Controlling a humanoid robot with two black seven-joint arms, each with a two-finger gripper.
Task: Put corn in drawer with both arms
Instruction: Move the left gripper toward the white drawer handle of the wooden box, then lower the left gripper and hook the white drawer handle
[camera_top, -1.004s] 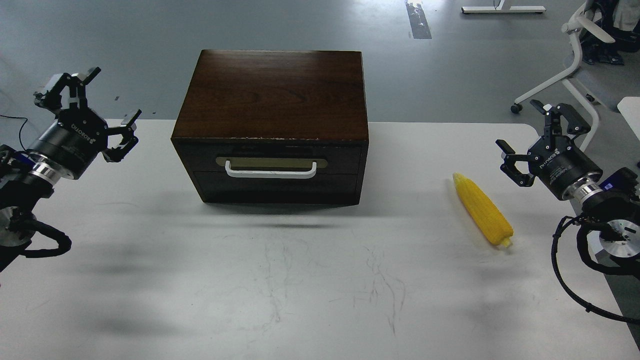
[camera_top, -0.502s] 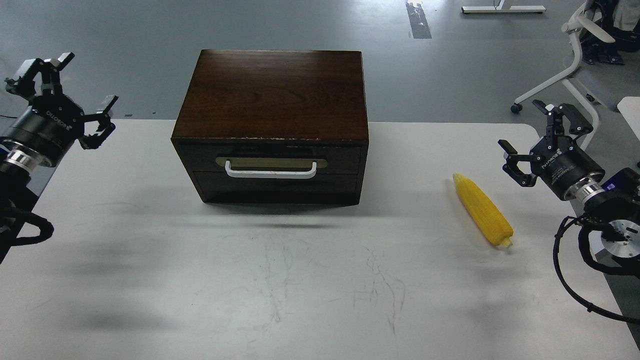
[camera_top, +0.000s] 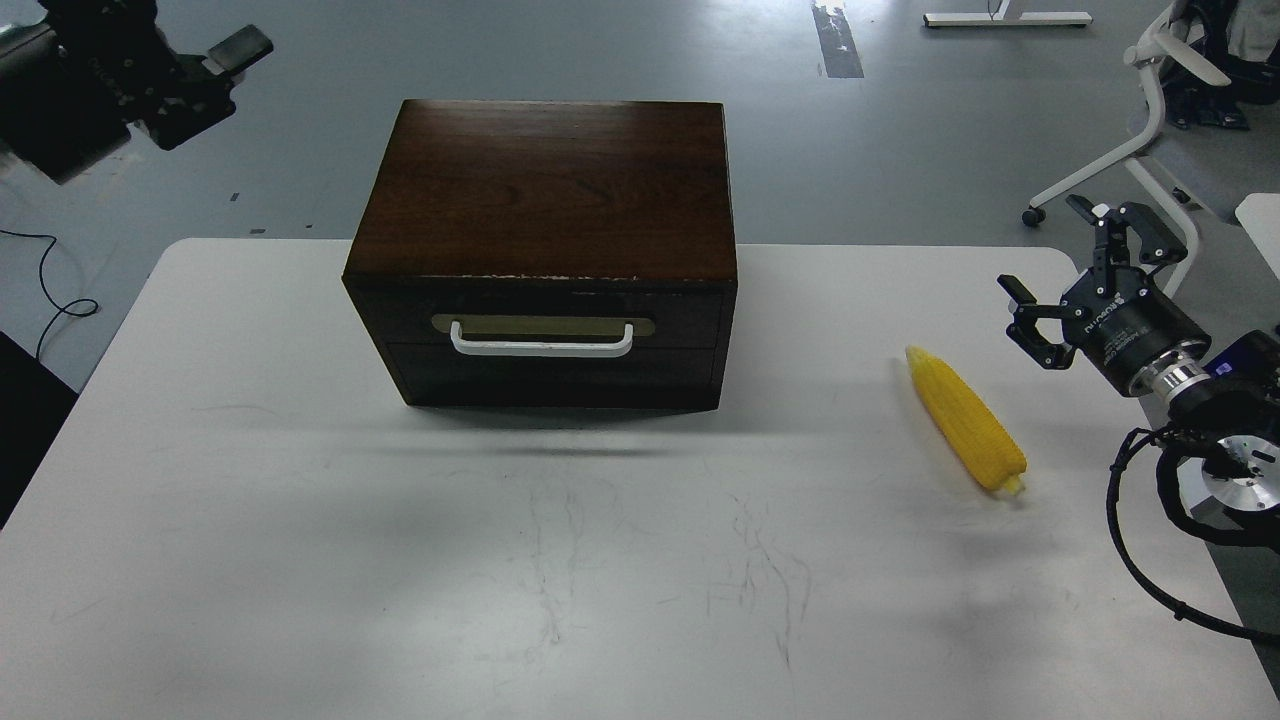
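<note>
The yellow corn (camera_top: 965, 418) lies on the white table (camera_top: 600, 560) at the right, its tip pointing away from me. The drawer (camera_top: 690, 318) is shut in the dark wooden box (camera_top: 545, 185), with its white bar handle (camera_top: 541, 346) facing me. My right gripper (camera_top: 1075, 262) is open and empty, hovering to the right of the corn and slightly beyond it. My left gripper (camera_top: 160, 45) is high at the top left corner, beyond the table and left of the box. It is blurred and partly cut off by the frame, with its fingers spread and empty.
A white office chair (camera_top: 1150, 110) stands on the grey floor past the table's far right corner. A black cable (camera_top: 60, 300) lies on the floor left of the table. My right arm's cables (camera_top: 1140, 540) hang over the table's right edge.
My left arm has swung up and away to the far left, from beside the box to the top left corner. My right gripper has barely moved. The corn and the drawer are unchanged.
</note>
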